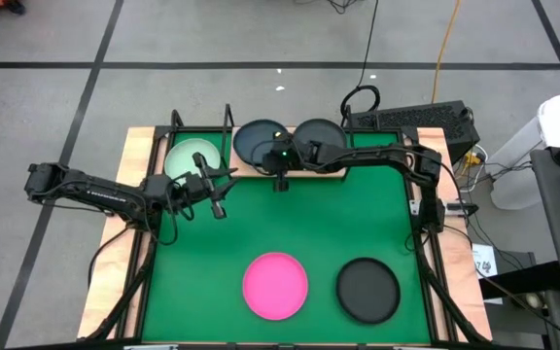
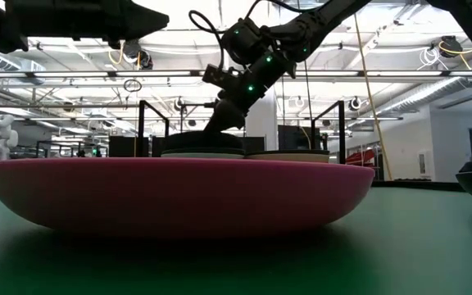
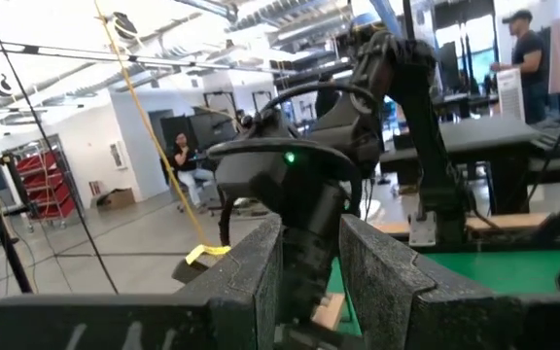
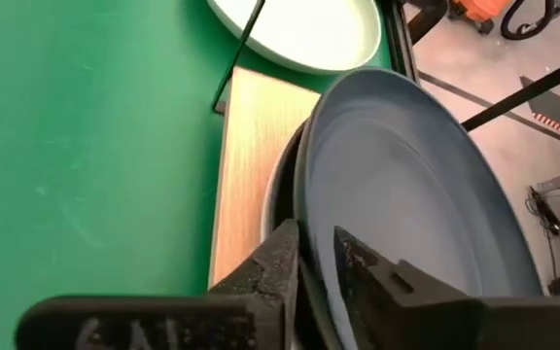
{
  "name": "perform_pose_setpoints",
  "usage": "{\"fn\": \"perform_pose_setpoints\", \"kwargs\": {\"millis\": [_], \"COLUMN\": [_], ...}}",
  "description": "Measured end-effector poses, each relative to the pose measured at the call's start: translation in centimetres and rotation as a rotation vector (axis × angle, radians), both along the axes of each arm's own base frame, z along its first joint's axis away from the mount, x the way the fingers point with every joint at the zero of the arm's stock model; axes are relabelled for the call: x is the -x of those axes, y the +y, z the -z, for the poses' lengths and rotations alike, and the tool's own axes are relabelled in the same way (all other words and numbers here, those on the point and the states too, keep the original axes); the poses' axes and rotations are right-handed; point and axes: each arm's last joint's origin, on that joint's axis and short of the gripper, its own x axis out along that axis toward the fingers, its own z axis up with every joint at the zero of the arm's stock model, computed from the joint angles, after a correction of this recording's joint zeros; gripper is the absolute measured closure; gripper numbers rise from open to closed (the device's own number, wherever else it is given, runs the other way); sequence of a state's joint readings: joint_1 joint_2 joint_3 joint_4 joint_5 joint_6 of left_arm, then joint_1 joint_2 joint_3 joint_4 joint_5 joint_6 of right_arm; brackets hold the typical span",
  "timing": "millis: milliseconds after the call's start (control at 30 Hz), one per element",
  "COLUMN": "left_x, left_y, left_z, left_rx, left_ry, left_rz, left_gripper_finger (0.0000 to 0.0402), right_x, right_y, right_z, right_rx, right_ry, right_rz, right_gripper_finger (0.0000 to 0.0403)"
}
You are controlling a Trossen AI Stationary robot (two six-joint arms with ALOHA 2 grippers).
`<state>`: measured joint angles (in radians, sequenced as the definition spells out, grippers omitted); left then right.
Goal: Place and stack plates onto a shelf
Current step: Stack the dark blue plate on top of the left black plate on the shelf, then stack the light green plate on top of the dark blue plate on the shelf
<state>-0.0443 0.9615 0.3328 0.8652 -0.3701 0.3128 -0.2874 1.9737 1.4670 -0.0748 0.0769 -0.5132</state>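
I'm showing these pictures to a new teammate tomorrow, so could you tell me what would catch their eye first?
Probably the magenta plate on the green mat, nearest the front beside a dark plate. Next, the right gripper at the wooden shelf, its fingers astride the rim of a dark plate lying on a stack. The left gripper hovers over the mat near the mint green plate.

Even overhead light fell on the bench (image 1: 134, 146), and shadows under the arms were soft and short. In the low view, bright ceiling strip lights glared white, and the near magenta plate (image 2: 179, 197) was blurred. The left wrist view's far windows were washed out.
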Motion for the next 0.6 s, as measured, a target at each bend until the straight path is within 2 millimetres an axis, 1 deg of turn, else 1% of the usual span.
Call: {"fn": "perform_pose_setpoints", "kwargs": {"millis": [67, 133, 200, 333, 500, 600], "left_x": [0.0, 0.0, 0.0, 0.0, -0.1, -0.1], "left_y": [0.0, 0.0, 0.0, 0.0, -0.1, -0.3], "left_z": [0.0, 0.0, 0.0, 0.0, 0.3, 0.8], "left_rx": [0.0, 0.0, 0.001, 0.02, 0.054, 0.065], "left_ry": [0.003, 0.002, 0.002, -0.004, 0.018, 0.069], "left_rz": [0.0, 0.0, 0.0, 0.005, 0.001, -0.058], "left_gripper_finger": [0.0289, 0.0289, 0.0289, 0.0289, 0.0289, 0.0289], "right_x": [0.1, 0.3, 0.5, 1.5, 4.6, 7.2], "right_y": [0.3, 0.8, 1.4, 3.0, 5.7, 7.8], "right_z": [-0.2, -0.8, -1.8, -4.5, -8.2, -8.9], "right_rx": [-0.001, 0.0, 0.005, 0.006, -0.049, -0.05], "right_ry": [0.011, 0.012, -0.008, -0.026, -0.033, -0.058], "right_rz": [-0.004, -0.014, -0.026, -0.052, -0.059, -0.056], "right_gripper_finger": [0.0342, 0.0334, 0.0328, 0.0324, 0.0324, 0.0324]}}
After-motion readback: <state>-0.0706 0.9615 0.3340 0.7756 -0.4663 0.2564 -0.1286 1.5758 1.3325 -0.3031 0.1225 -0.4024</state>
